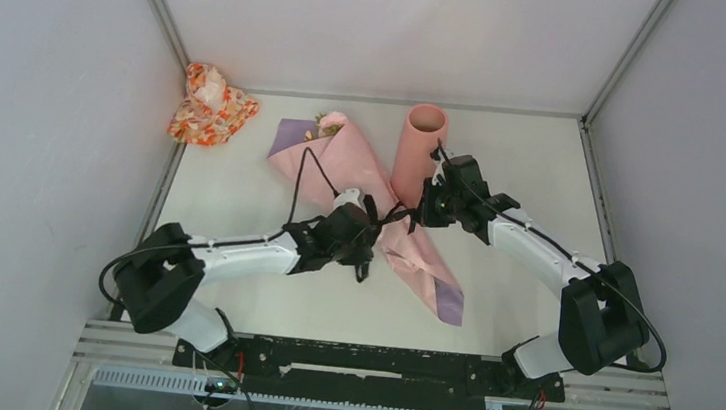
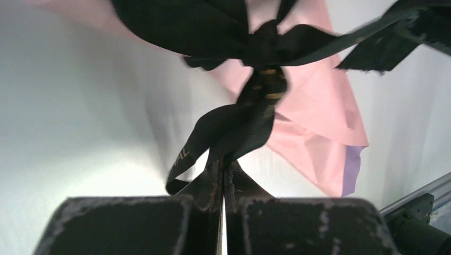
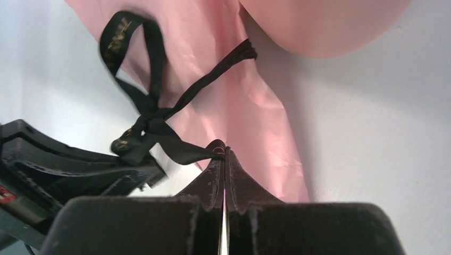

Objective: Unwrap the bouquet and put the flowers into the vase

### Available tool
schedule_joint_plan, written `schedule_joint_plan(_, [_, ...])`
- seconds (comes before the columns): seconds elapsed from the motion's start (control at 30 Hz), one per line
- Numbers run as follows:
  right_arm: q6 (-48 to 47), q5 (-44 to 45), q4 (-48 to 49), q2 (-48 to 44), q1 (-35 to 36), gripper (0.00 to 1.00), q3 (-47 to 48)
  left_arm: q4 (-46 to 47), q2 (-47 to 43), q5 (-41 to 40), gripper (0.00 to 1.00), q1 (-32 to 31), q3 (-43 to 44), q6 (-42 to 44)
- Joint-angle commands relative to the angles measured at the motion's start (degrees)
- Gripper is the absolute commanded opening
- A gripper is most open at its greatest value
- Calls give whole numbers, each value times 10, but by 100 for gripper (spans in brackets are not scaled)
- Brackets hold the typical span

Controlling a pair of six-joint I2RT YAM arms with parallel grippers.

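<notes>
While both jaws clamp its ribbon (image 3: 154,119), the bouquet (image 1: 348,163) lies on the white, grey-walled table (image 1: 240,193).

High view plus two wrist close-ups.
The top camera looks down from behind onto the white tabletop (image 1: 239,203); wrist cameras sight along the left end effector (image 2: 223,169) and right end effector (image 3: 224,155), both close on the knotted black ribbon (image 2: 263,45).

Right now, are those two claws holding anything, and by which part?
Both grip the black ribbon of the bouquet: the left gripper and right gripper each pinch a strand from its knot.
</notes>
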Motion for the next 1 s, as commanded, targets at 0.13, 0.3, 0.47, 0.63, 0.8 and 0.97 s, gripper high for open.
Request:
schedule_joint_plan(0.13, [25, 18, 26, -33, -36, 0, -22, -52, -175, -12, 0, 88, -97, -46])
schedule_joint_plan(0.3, [41, 2, 30, -64, -84, 0, -51, -93, -273, -28, 0, 161, -125, -49])
schedule_joint_plan(0.47, [46, -11, 24, -94, -138, 0, -75, -154, -332, -62, 0, 207, -115, -40])
schedule_joint_plan(0.63, [59, -27, 13, -114, -211, 0, -94, -192, -372, -75, 0, 243, -110, -38])
schedule_joint_plan(0.8, [79, -50, 6, -142, -308, 0, -114, -241, -403, -112, 0, 256, -93, -24])
schedule_joint_plan(0.97, [93, -53, 0, -162, -356, 0, -121, -280, -425, -139, 0, 265, -77, -22])
